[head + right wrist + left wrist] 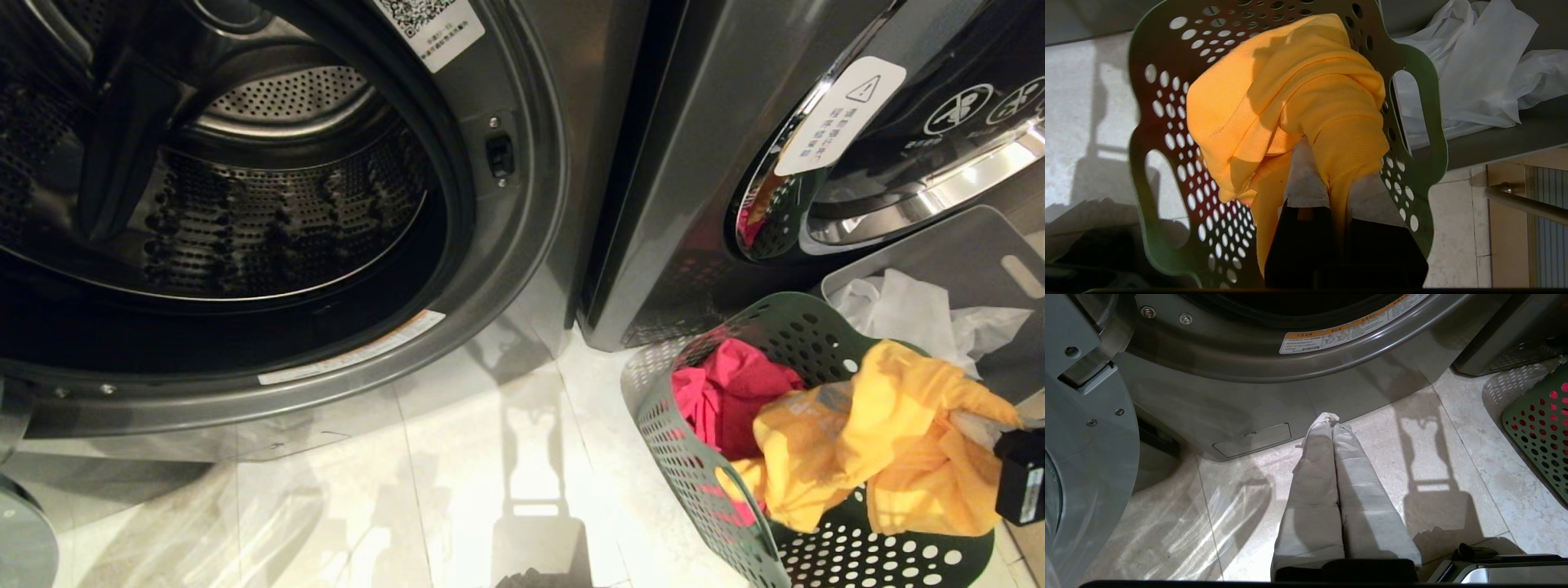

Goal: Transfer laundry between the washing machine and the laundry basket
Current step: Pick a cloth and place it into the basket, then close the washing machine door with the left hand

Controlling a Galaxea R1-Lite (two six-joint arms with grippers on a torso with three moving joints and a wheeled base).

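Glossy pale floor tiles (457,490) carry bright light patches and shadows beside a second grey machine (694,163).

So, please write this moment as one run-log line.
right gripper: shut on yellow garment, above laundry basket | left gripper: shut, empty | drum: empty
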